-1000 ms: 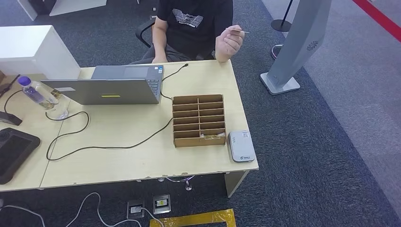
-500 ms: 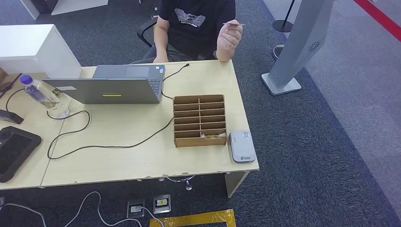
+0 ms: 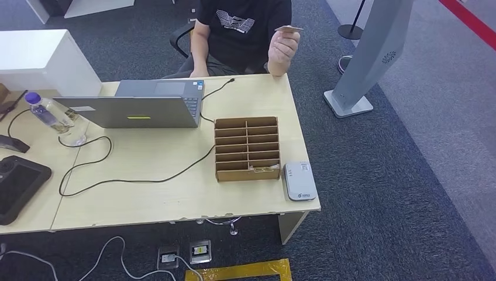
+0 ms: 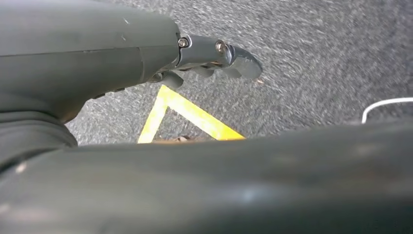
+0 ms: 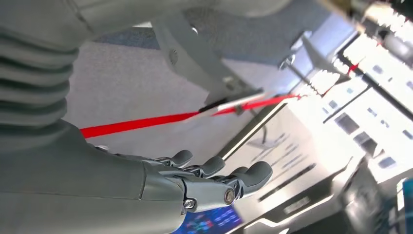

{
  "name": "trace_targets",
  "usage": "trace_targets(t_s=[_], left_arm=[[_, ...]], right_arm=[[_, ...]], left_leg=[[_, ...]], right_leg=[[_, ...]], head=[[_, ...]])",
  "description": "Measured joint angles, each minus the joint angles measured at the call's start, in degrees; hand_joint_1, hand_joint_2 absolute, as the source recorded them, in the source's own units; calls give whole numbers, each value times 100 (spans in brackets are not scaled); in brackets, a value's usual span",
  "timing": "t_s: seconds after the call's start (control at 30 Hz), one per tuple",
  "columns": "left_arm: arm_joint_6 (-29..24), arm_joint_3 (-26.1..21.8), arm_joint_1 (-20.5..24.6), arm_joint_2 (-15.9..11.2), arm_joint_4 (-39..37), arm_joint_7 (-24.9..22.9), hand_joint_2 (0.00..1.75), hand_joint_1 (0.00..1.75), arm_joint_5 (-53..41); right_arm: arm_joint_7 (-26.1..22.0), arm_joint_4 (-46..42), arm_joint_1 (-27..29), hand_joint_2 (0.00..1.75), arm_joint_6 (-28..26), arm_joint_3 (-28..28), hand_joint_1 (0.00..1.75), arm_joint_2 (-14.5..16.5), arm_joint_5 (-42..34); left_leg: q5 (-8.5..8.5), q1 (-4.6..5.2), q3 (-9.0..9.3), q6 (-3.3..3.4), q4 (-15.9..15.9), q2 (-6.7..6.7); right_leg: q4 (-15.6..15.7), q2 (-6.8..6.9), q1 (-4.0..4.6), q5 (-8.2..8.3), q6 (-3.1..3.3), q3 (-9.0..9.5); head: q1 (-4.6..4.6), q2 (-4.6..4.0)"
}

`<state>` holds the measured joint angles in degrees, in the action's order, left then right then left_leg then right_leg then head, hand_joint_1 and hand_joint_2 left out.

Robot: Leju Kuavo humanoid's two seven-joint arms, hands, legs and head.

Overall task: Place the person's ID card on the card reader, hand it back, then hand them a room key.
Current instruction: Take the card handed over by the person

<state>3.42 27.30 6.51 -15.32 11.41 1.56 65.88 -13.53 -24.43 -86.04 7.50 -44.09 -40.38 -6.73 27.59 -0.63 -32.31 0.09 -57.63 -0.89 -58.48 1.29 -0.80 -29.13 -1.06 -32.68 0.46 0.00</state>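
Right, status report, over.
Left robot hand and right robot hand both empty, off the desk. Thin tan ID card raised in the person's hand. Grey card reader unobstructed.

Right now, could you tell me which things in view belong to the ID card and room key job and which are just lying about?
Part of the job:
- card, held up in the person's hand
- card reader at the desk's near right corner
- cardboard slotted box beside it, probably holding the room keys

Just lying about:
- laptop
- water bottle
- black cable
- black tablet
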Motion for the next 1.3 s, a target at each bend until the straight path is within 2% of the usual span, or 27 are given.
trace_targets(t_s=[0.17,0.43,0.63,0.87,1.0,1.3], left_arm=[[2,91,6,-17,-5,40,0,0,-52],[1,271,20,-33,-11,40,0,0,-113],[1,397,18,-36,-13,40,0,0,-170],[0,497,18,-46,-13,40,0,0,-183],[1,566,18,-57,-13,40,0,0,-194],[1,651,18,-63,-14,27,0,0,-221]], right_arm=[[-94,-135,7,175,72,-544,0,582,750],[-90,-348,359,175,-218,-1241,0,1250,2041],[-20,-451,646,175,-586,-1567,0,1535,2697],[60,-473,1015,175,-784,-1698,0,1703,2882],[68,-475,1178,175,-825,-1716,171,1741,3009],[60,-475,1337,175,-825,-1668,175,1771,3182]], left_leg=[[-6,-2,1,-5,-1,1],[-5,-2,1,-5,-1,9],[-5,-2,1,-6,-1,9],[-5,-2,2,-6,-1,10],[-5,-2,2,-6,-1,10],[-5,-2,4,-6,-2,10]], right_leg=[[-4,-1,3,1,2,-7],[-4,-12,3,2,3,-10],[-3,-12,3,2,3,-11],[-3,-12,3,2,3,-11],[-3,-13,3,2,3,-12],[-3,-15,3,2,3,-13]], head=[[2,0],[3,0],[2,0],[3,0],[2,0],[2,0]])
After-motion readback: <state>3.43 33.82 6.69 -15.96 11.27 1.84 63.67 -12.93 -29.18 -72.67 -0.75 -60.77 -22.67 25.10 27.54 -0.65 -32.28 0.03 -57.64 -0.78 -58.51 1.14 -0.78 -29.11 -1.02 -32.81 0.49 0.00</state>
